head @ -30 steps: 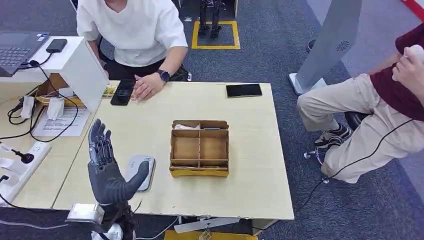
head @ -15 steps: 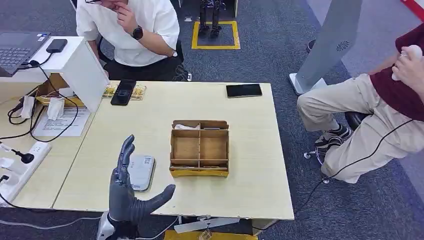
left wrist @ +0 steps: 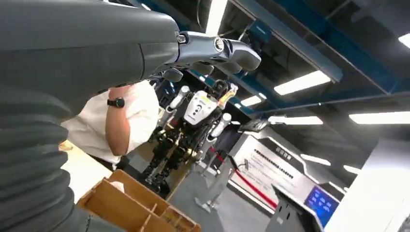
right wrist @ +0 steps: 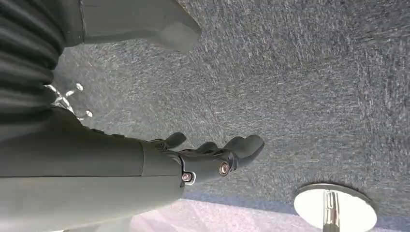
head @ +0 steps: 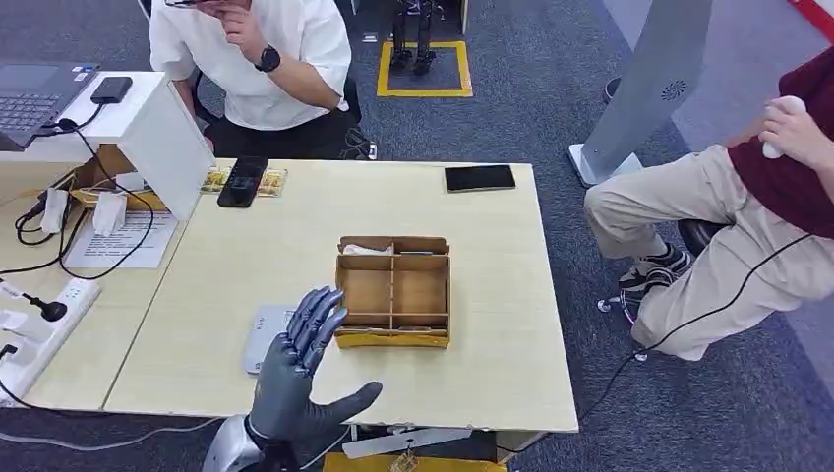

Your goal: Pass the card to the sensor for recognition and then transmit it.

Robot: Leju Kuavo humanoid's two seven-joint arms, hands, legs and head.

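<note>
L hand (left wrist: 145,46) filled upper left of frame, fingers out straight, nothing held. Wooden divided box (left wrist: 135,208) sat at bottom left. Person w/ watch (left wrist: 123,123) mid-left; white humanoid robot (left wrist: 196,116) near centre.

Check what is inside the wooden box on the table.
The wooden box has six compartments. A white item lies in the far-left one; whether it is the card is unclear. The middle compartments look bare. The left hand covers nothing inside.

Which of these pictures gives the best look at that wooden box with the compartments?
The head view: it looks down on the whole wooden box, showing its compartments. The left wrist view catches a corner of it beyond the left robot hand. The right wrist view faces carpet.
</note>
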